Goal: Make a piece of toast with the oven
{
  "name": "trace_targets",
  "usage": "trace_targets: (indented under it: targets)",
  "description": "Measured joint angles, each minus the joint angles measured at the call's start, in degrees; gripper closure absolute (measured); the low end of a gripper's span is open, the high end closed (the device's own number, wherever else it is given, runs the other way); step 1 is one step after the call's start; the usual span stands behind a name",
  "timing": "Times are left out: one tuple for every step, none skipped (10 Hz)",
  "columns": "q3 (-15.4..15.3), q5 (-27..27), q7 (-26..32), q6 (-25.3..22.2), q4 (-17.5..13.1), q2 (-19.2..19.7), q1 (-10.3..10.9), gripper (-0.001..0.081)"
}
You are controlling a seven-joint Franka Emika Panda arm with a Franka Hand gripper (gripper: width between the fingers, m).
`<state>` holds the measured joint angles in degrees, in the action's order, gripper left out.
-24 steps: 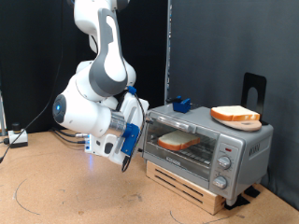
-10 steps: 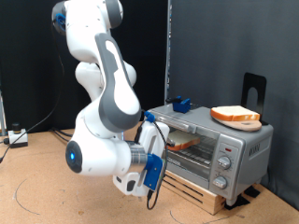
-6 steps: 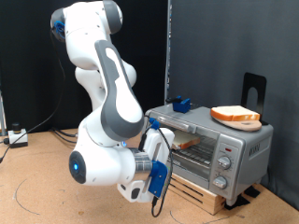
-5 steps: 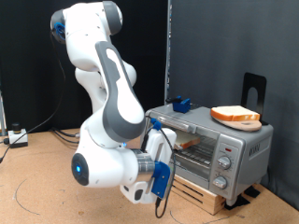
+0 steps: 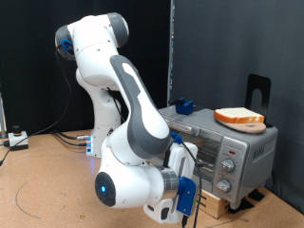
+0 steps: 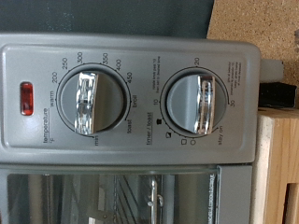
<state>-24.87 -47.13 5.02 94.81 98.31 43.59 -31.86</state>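
The silver oven [image 5: 231, 144] stands on a wooden base at the exterior view's right. One slice of toast [image 5: 239, 117] lies on its roof. The arm hides most of the glass door, so only part of the rack inside shows there. My gripper [image 5: 190, 204] hangs low in front of the oven, near its lower front and to the exterior view's left of the knob panel [image 5: 228, 167]. The wrist view is filled by the oven's panel: two round knobs [image 6: 92, 101] [image 6: 199, 103], a red lamp [image 6: 26, 95] and the edge of the glass door [image 6: 112, 198]. No fingers show in the wrist view.
A blue object [image 5: 183, 105] sits at the back of the oven's roof, and a black stand [image 5: 257, 90] rises behind the toast. The wooden base [image 5: 220, 201] sticks out under the oven. Cables lie on the brown table [image 5: 38, 190] at the exterior view's left.
The arm has swung down and towards the exterior view's right. The hand has moved from beside the oven door to low in front of it, nearer the knob panel.
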Motion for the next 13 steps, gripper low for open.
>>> trace_targets:
  targets:
    - [0.0,-0.1,0.9,-1.1,0.0,0.2,-0.1,-0.0001]
    - [0.0,-0.1,1.9,-1.8,0.0,0.7,-0.1,-0.0001]
    - [0.0,0.0,2.9,-1.8,0.0,1.5,0.0,-0.0001]
    - [0.0,0.3,3.6,-1.5,0.0,2.4,0.2,-0.0001]
    - [0.0,0.6,4.4,-1.2,0.0,3.1,0.5,-0.0001]
    - [0.0,0.6,4.6,-0.8,0.0,3.8,1.0,-0.0001]
    - [-0.1,0.6,4.6,0.2,-0.1,4.6,1.6,-0.0001]
    - [-0.1,0.6,4.6,1.2,-0.1,5.2,2.5,-0.0001]
    - [-0.1,0.6,4.6,2.2,-0.1,5.8,3.5,-0.0001]
    - [-0.2,0.6,4.6,3.2,-0.2,6.5,4.5,-0.0001]
    - [-0.3,0.3,4.6,4.2,-0.2,6.9,5.4,-0.0001]
    - [-0.7,-0.1,4.6,5.0,-0.3,7.4,6.1,-0.0001]
    - [-1.2,-0.5,4.7,5.3,-0.3,7.6,6.5,-0.0001]
